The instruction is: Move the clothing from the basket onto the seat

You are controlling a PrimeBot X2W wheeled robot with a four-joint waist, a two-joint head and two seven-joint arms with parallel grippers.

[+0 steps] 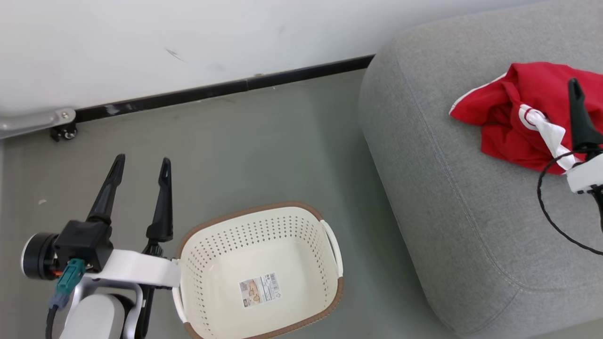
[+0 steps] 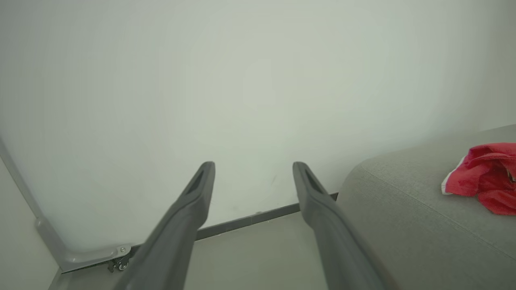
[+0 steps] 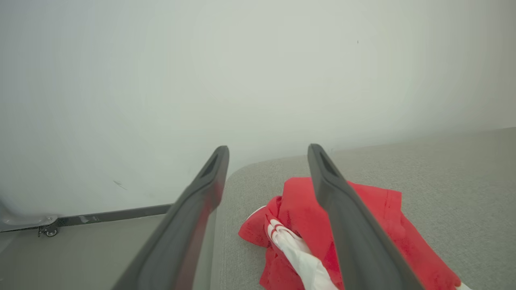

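Observation:
The red clothing (image 1: 513,113) with white trim lies crumpled on the grey seat (image 1: 447,212), toward its far right. My right gripper (image 3: 268,150) hovers over it, open, with the clothing (image 3: 298,209) lying loose below and between the spread fingers; one dark finger (image 1: 582,122) shows in the head view. The cream basket (image 1: 254,208) stands on the floor left of the seat, with just a label sticker on its bottom. My left gripper (image 1: 141,162) is open and holds nothing, just left of the basket, pointing at the wall. The left wrist view catches the seat (image 2: 403,209) and the clothing (image 2: 483,181).
A white wall with a black baseboard (image 1: 226,87) runs along the back. A metal bracket with a small caster (image 1: 61,127) sits at the wall's foot on the far left. Grey-green floor (image 1: 264,150) lies between wall, basket and seat. A black cable (image 1: 546,197) loops beside my right wrist.

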